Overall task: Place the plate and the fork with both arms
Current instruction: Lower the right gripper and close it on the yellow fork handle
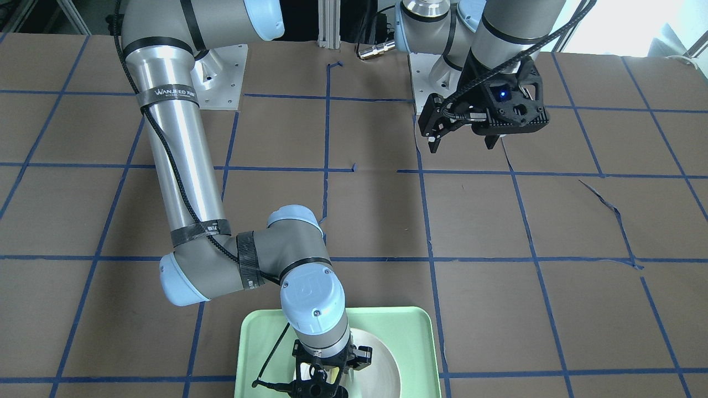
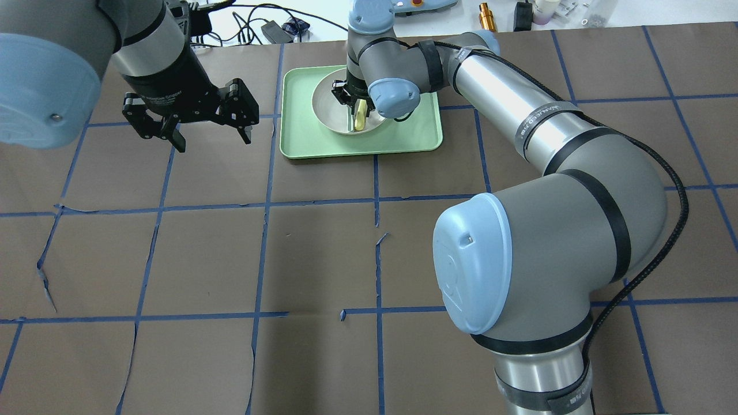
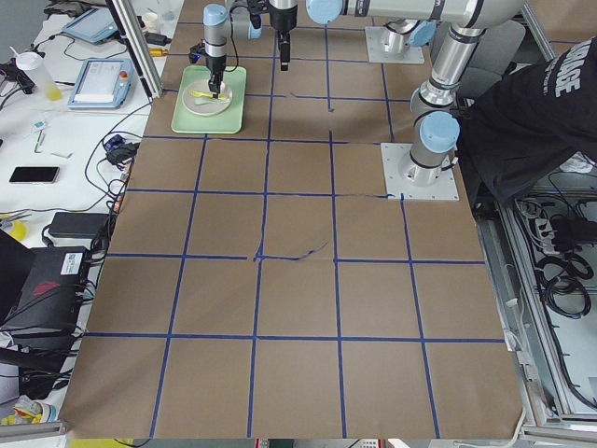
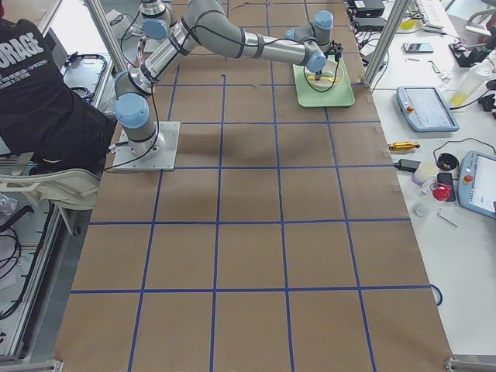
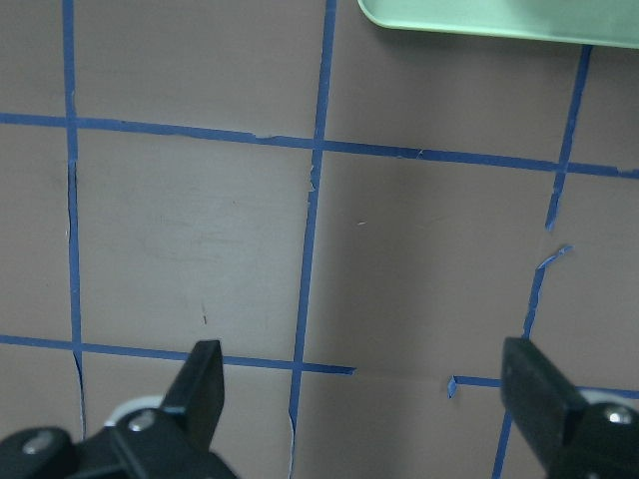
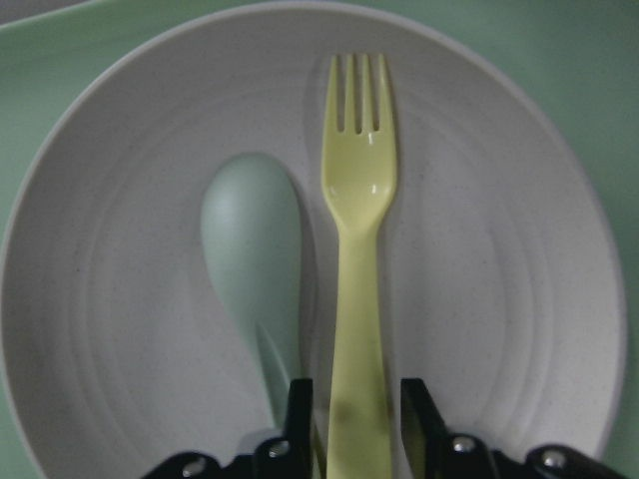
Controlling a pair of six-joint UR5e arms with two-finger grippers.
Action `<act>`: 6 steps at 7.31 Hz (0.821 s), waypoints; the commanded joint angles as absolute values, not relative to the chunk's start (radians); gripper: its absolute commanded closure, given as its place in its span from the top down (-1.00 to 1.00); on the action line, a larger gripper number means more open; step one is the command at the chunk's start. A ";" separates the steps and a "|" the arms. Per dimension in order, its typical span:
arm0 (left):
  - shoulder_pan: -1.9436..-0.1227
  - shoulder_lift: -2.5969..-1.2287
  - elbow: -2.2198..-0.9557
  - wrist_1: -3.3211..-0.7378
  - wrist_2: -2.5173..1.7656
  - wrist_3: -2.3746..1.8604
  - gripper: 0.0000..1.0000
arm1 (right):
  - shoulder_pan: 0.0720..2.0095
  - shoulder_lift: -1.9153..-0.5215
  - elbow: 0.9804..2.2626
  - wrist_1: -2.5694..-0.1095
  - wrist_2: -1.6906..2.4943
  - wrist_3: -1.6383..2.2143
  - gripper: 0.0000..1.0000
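Note:
The off-white plate (image 6: 499, 299) sits in the mint-green tray (image 2: 403, 129) at the far side of the table. The pale-yellow fork (image 6: 359, 180) lies along the plate's middle, tines pointing away from the gripper. My right gripper (image 6: 359, 399) stands over the plate, its fingers part open on both sides of the fork's handle. It also shows in the overhead view (image 2: 350, 101), with the fork (image 2: 360, 118) below it. My left gripper (image 2: 213, 141) hangs open and empty above the table, left of the tray; in the left wrist view (image 5: 361, 364) only bare table lies beneath it.
A pale grey-green spoon (image 6: 250, 239) lies in the plate beside the fork, touching or nearly touching the gripper's left finger. The tray's edge (image 5: 499, 20) shows at the top of the left wrist view. Cables and small items line the table's far edge (image 2: 490, 14).

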State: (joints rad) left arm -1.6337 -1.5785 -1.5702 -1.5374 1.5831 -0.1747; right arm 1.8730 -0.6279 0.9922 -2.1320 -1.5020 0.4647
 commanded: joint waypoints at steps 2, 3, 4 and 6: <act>-1.634 -1.578 -1.571 -1.536 1.583 -0.175 1.00 | 1.871 -0.620 0.989 -2.132 -1.526 0.466 -0.18; -1.634 -1.578 -1.571 -1.536 1.583 -0.176 1.00 | 1.871 -0.621 0.991 -2.132 -1.528 0.463 -0.34; -1.634 -1.578 -1.571 -1.536 1.583 -0.176 1.00 | 1.871 -0.623 0.992 -2.132 -1.526 0.460 -0.56; -1.634 -1.578 -1.571 -1.536 1.583 -0.176 1.00 | 1.871 -0.637 0.992 -2.131 -1.526 0.450 -0.65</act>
